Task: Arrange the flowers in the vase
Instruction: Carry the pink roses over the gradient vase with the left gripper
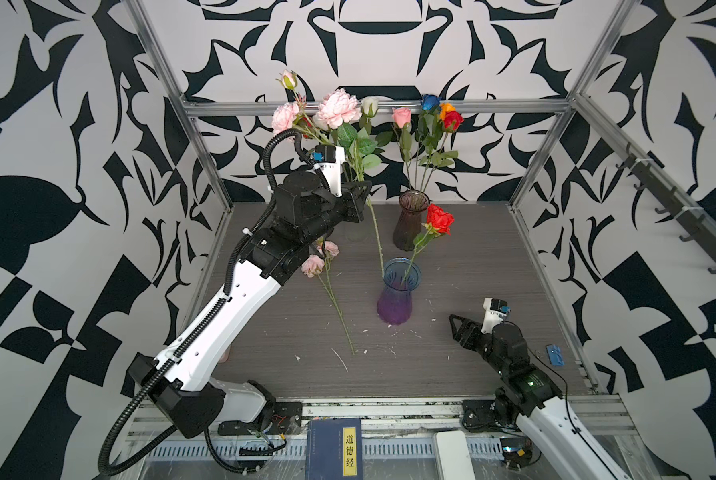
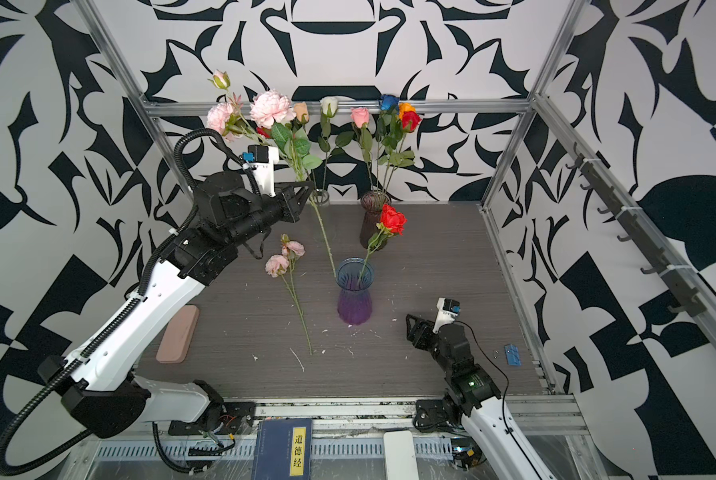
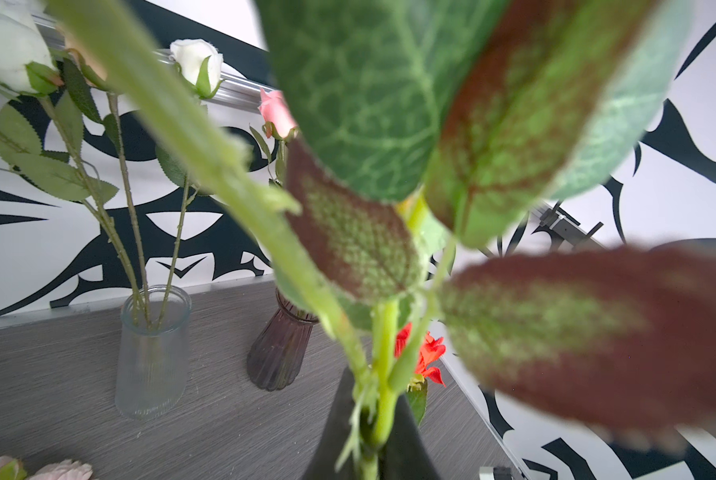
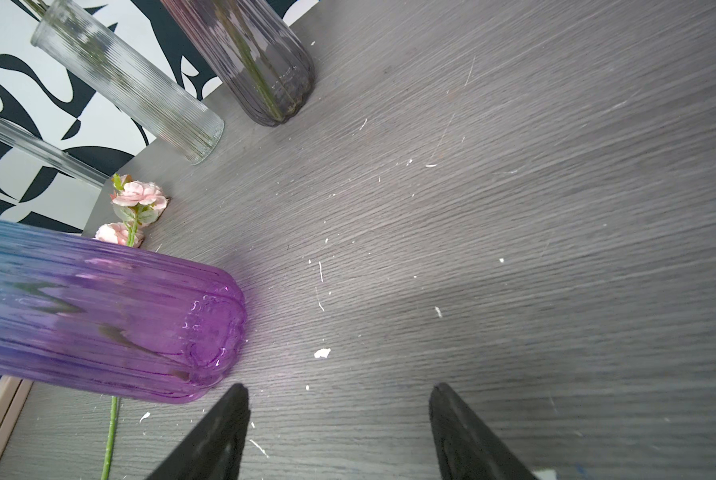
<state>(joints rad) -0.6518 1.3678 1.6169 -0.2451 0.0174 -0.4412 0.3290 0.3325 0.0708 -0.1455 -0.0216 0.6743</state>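
My left gripper [image 1: 364,193] [image 2: 306,187] [image 3: 375,399] is shut on the green stem of a frilly pink flower [image 1: 339,106] [image 2: 269,107], held high at the back left. The stem's lower end reaches the left rim of the blue-purple vase [image 1: 397,291] [image 2: 354,291] [image 4: 98,316]; I cannot tell whether it is inside. A red rose [image 1: 439,218] [image 2: 392,219] leans in that vase. A pink sprig [image 1: 321,259] [image 2: 285,257] lies on the table left of it. My right gripper [image 1: 456,322] [image 2: 410,322] [image 4: 339,390] is open and empty, low at the vase's right.
A dark vase [image 1: 410,220] [image 2: 372,220] at the back holds pink, blue, orange and red roses. A clear vase [image 2: 318,197] [image 3: 152,353] holds white and peach roses. A pink pad [image 2: 179,334] lies front left, a blue piece [image 1: 554,354] front right, a book [image 1: 334,449] at the front edge.
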